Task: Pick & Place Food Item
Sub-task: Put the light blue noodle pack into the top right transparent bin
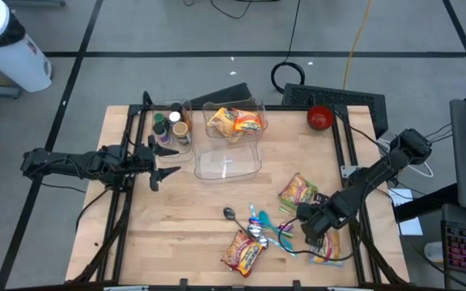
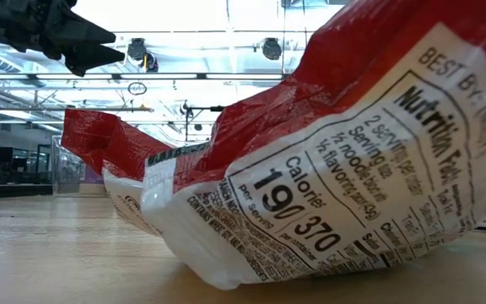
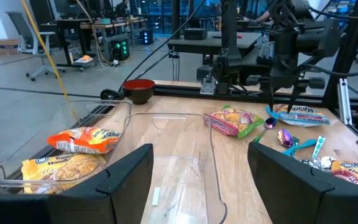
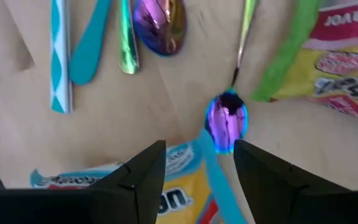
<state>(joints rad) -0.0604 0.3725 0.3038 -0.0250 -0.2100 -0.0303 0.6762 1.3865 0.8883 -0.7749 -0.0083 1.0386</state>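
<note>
Left gripper [image 1: 158, 162] hovers at the table's [image 1: 168, 234] left side, jaws spread wide, nothing between them, pointed toward the clear plastic bin [image 1: 229, 162]. Just beyond it, a small clear container of bottles [image 1: 173, 128] sits at the back left. The bin lies mid-table toward the back, empty, with two orange-yellow noodle packets [image 1: 235, 123] in a separate clear bin behind it; the left wrist view shows them [image 3: 79, 149] side by side. Red bowl [image 1: 320, 117] stands at the back right edge. In front of the bin, a loose cluster of iridescent and teal spoons [image 1: 259, 226] lies mid-front, and a red-orange noodle packet [image 1: 243, 252] is just beside them near the front edge; the low view is filled by its nutrition panel [image 2: 327, 169]. Another noodle packet with green trim [image 1: 298, 192] lies right of centre, apart from the spoons. Right gripper [image 1: 312, 234] is low at the front right, over a yellow-and-blue noodle packet [image 1: 328, 249] that lies flat on the wood. In the right wrist view its fingers [image 4: 143, 177] stand partly apart, gripping nothing, with that packet [image 4: 166, 199] and a purple spoon bowl [image 4: 227, 119] showing between them; cannot tell whether the fingertips touch the packet.
</note>
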